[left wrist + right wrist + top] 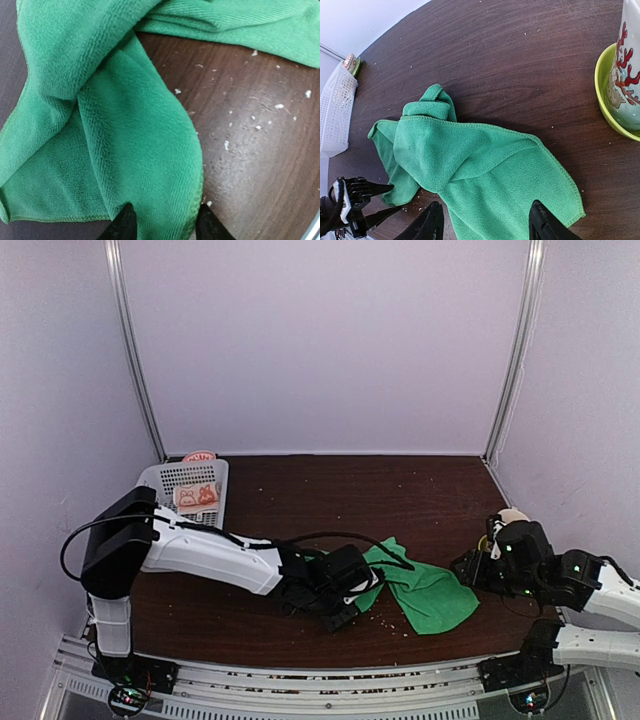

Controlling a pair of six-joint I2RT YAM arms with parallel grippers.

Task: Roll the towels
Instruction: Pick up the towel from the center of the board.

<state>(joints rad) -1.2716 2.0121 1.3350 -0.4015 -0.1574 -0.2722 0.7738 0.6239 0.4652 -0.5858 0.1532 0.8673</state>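
The bright green towel lies crumpled and partly folded on the dark wood table, near the front centre. My left gripper sits at its left end. In the left wrist view its fingertips stand apart on either side of a fold of the green towel, so it is open. My right gripper hovers open over the towel's right part. The smaller pinkish towel with orange figures lies in the white basket.
The white basket stands at the back left. A yellow-green bowl holding a patterned cup stands by the right arm. White crumbs dot the table. White walls enclose the table on three sides.
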